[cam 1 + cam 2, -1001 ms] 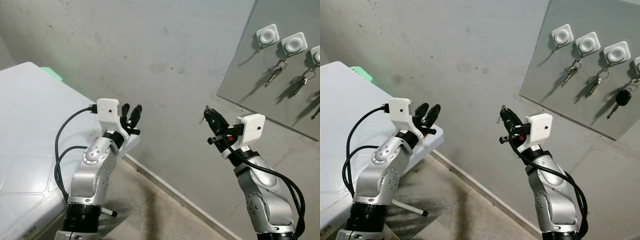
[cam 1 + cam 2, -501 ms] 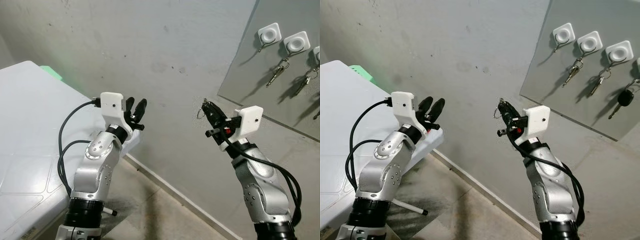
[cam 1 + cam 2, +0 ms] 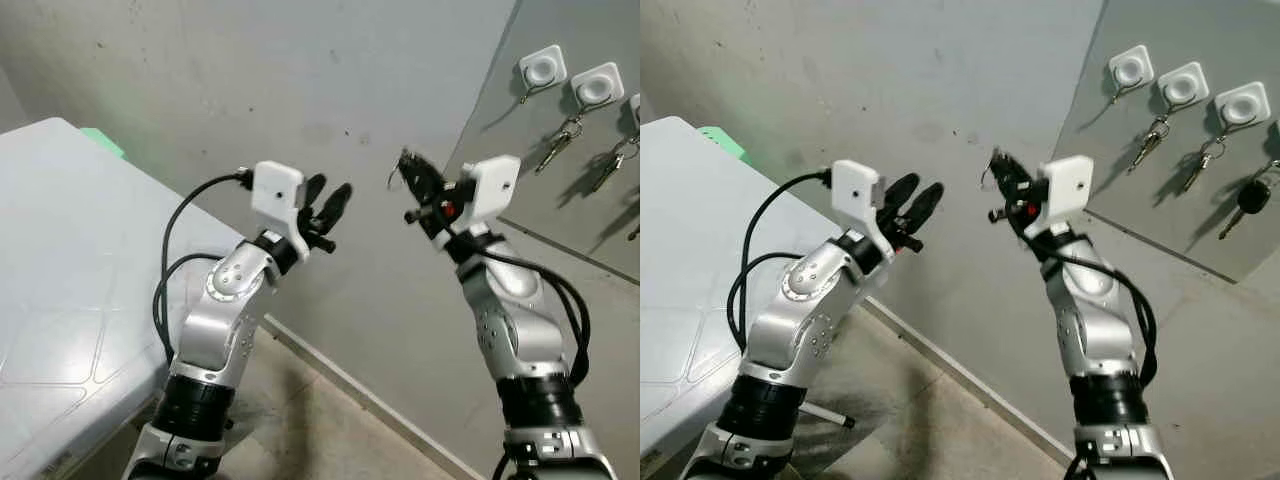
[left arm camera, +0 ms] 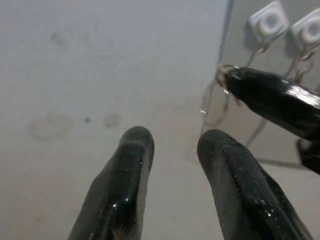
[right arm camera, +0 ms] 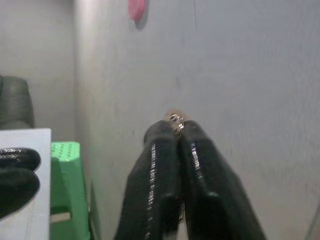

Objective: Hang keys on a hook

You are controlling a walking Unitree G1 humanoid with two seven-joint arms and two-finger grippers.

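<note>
**Right gripper** (image 3: 408, 175): fingers pinched shut on the key ring (image 4: 221, 75), which pokes out at the very tips. You hold it raised before the bare grey wall (image 3: 250, 90), at about 9 o'clock of the hook board (image 3: 1200, 190) and well apart from it.

**Keys**: only the ring and a thin glint of wire show at the tips; whether a key blade hangs beneath, you cannot tell.

**Left gripper** (image 3: 330, 200): fingers slightly parted, holding nothing, raised at 9 o'clock of the right gripper and near it.

**Hooks**: white square pads along the board's top.
- The first hook (image 3: 1128, 68) carries only its bare wire, so it is likely your target.
- The next two (image 3: 1180, 85) already bear keys.
- A black fob (image 3: 1252, 195) hangs further toward 3 o'clock.

**Method, as judged**:
- Swing the right arm toward 2 o'clock to the free hook.
- Turn the wrist so the ring's opening faces the wire tip.
- Come in slightly above it, then lower.
- Keep the pinch firm; the hold is at the extreme tips and could slip.
- Release only once the ring sits on the wire.

**Table** (image 3: 60, 260): white, at 8 o'clock, not involved.
</note>
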